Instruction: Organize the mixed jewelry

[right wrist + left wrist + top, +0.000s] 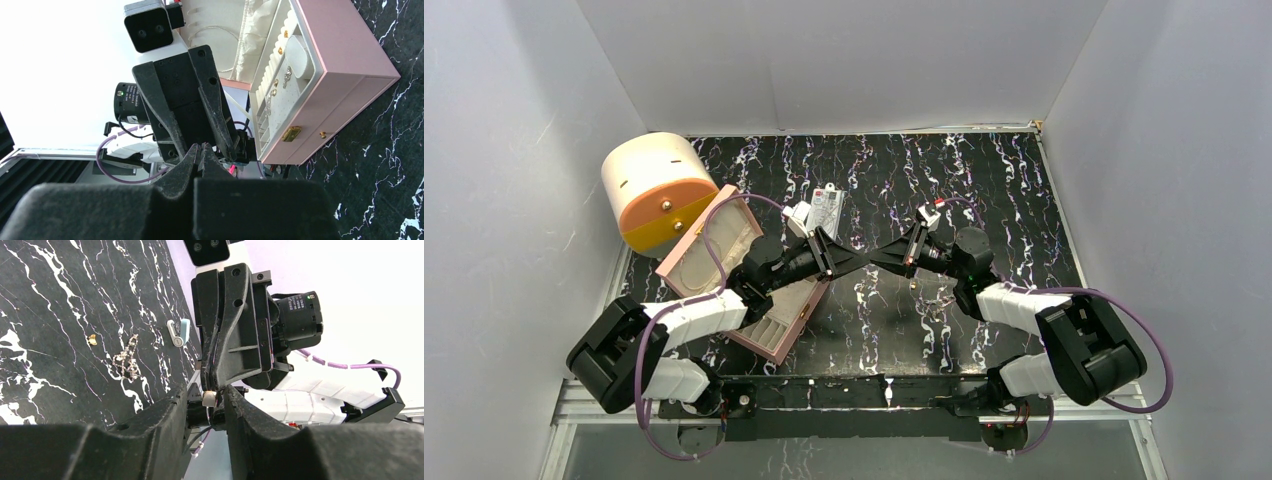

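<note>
"Black marbled table (1024,200) below, two arms nose to nose in mid-air. What was between them?" the reporter asked.

"One pale stud (209,399). The right gripper (210,381) looked clenched on it. The left gripper (206,396) stood with jaws parted either side, not yet pinching."

"What could have gone wrong?"

"Had the right let go before the left bit, that stud would probably have fallen to the table, between the pink box and the loose chain (127,360) and gold stud (91,339). Crooked tips might have flicked it off."
</note>
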Controlling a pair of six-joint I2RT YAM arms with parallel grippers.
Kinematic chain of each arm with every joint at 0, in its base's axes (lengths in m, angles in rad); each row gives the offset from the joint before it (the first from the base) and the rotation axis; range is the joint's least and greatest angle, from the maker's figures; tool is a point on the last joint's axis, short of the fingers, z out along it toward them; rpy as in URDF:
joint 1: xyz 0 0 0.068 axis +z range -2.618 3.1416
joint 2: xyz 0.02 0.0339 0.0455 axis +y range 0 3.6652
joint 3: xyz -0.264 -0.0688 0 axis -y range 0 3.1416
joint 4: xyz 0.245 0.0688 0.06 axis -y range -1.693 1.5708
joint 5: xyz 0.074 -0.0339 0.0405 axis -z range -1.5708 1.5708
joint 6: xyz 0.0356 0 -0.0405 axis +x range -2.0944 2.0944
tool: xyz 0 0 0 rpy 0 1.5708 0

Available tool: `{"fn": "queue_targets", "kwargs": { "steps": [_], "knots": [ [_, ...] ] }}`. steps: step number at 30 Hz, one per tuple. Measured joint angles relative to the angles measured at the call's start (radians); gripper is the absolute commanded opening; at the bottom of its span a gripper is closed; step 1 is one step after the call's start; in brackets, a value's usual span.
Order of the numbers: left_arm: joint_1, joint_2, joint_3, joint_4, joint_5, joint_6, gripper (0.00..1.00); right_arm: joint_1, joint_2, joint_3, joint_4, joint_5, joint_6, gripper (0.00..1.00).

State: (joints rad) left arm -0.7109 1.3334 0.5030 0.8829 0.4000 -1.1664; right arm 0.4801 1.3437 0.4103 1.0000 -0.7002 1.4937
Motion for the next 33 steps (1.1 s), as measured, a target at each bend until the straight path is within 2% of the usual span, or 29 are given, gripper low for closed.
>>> {"fn": "queue_targets", "kwargs": {
  "steps": [6, 18, 27, 33],
  "knots": [
    [0.0, -0.001, -0.003, 0.004, -0.001, -0.01, 0.21, 0.0, 0.002, 0.0, 0.005, 0.005, 0.003, 0.0],
    [0.0, -0.004, -0.018, 0.006, -0.019, -0.013, 0.24, 0.0, 0.008, -0.001, 0.006, 0.01, 0.004, 0.0],
    [0.0, -0.013, -0.022, 0.005, -0.027, -0.013, 0.2, 0.0, 0.015, -0.001, 0.015, 0.009, 0.004, 0.0],
    [0.0, -0.015, -0.022, 0.002, -0.034, -0.011, 0.07, 0.0, 0.032, -0.001, 0.023, 0.009, 0.004, 0.0]
  ]
}}
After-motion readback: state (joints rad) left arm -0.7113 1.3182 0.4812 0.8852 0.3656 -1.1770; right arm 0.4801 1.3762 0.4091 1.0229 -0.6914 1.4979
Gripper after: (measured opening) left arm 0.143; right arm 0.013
